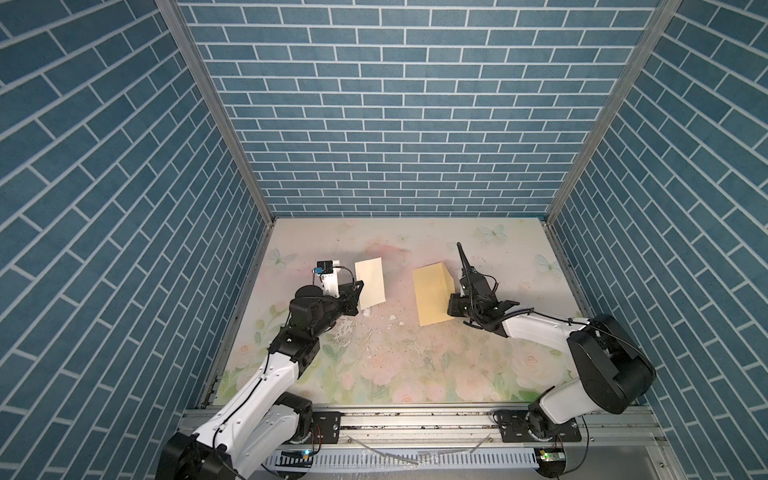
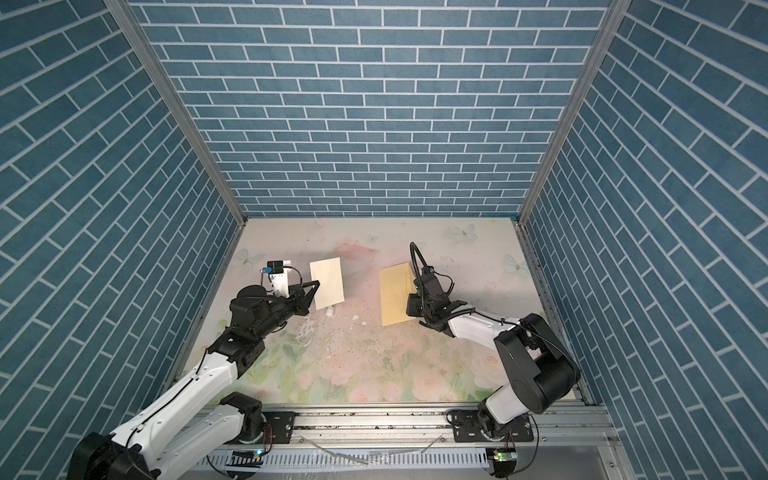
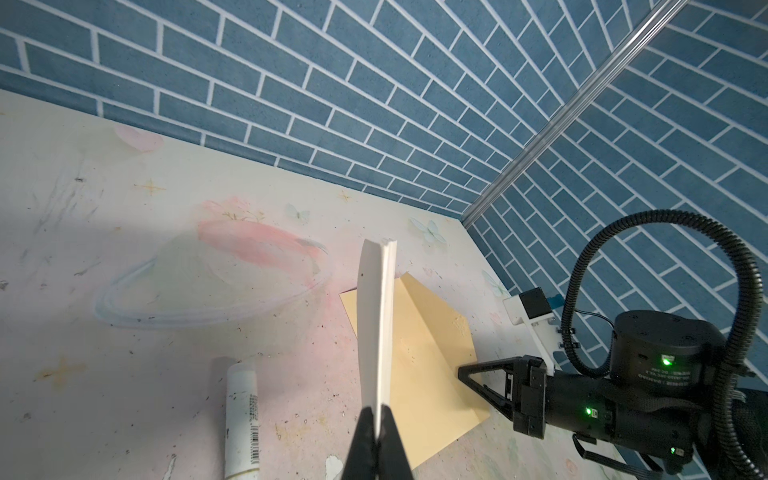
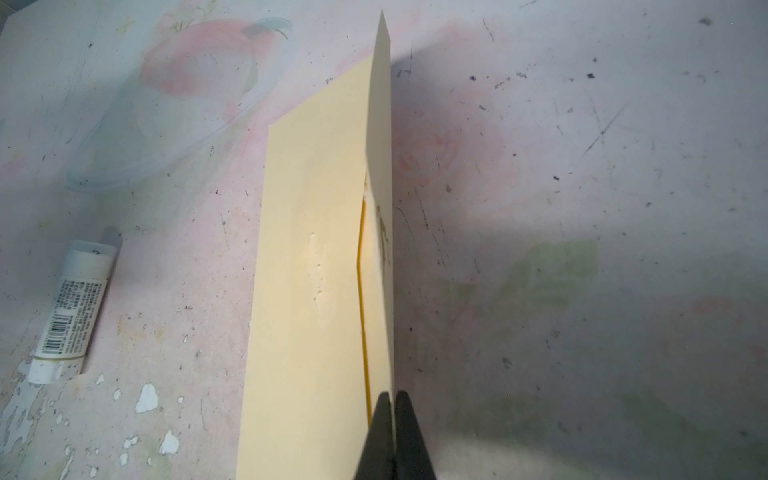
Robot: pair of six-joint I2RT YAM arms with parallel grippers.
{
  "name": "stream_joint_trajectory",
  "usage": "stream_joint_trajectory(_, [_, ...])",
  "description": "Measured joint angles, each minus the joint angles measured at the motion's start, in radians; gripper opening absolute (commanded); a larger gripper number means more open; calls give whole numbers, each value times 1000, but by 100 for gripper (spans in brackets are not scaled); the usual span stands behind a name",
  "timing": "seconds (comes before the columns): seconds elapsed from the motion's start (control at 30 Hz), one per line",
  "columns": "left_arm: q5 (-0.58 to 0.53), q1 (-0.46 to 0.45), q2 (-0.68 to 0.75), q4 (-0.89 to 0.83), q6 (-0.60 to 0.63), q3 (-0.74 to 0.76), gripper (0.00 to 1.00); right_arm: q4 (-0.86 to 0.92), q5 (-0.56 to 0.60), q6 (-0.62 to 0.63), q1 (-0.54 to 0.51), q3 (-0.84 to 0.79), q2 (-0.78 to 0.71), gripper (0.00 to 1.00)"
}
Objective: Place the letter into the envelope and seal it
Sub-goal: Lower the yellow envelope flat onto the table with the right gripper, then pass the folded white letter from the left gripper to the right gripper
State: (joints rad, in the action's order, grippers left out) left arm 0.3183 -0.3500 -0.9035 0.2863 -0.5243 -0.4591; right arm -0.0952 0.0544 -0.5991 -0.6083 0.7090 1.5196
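Yellow paper is our worry: the right gripper (image 4: 392,401) is pinched tight on the flap (image 4: 380,124) of the envelope (image 4: 307,291), which lies flat on the table (image 1: 415,365), right of centre, flap stood up. Our left gripper (image 3: 377,419) is clamped on the folded letter (image 3: 376,324), held on edge above the table, left of the envelope and apart from it. The mouth (image 4: 362,291) gapes little (a thin slit), so we judge the letter could miss it and buckle, or shove the envelope and tear the flap.
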Motion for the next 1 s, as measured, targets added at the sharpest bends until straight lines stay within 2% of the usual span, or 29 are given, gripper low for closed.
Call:
stream_joint_trajectory(0.2, [-19, -52, -39, 30, -2, -4, 0, 20, -26, -6, 28, -13, -25, 35])
stream_joint_trajectory(0.37, [-26, -84, -76, 63, -12, -13, 0, 70, -26, 13, 48, -13, -110, 55])
stream_joint_trajectory(0.57, [-14, -106, -111, 124, -58, -26, 0, 93, -63, 66, 53, -14, -277, 69])
stream_joint_trajectory(0.77, [43, -111, -155, 247, -172, -31, 0, -47, -266, 80, 54, -39, -395, 82])
stream_joint_trajectory(1.0, [103, -122, -186, 364, -280, -53, 0, -300, -500, -8, 54, -39, -352, 88])
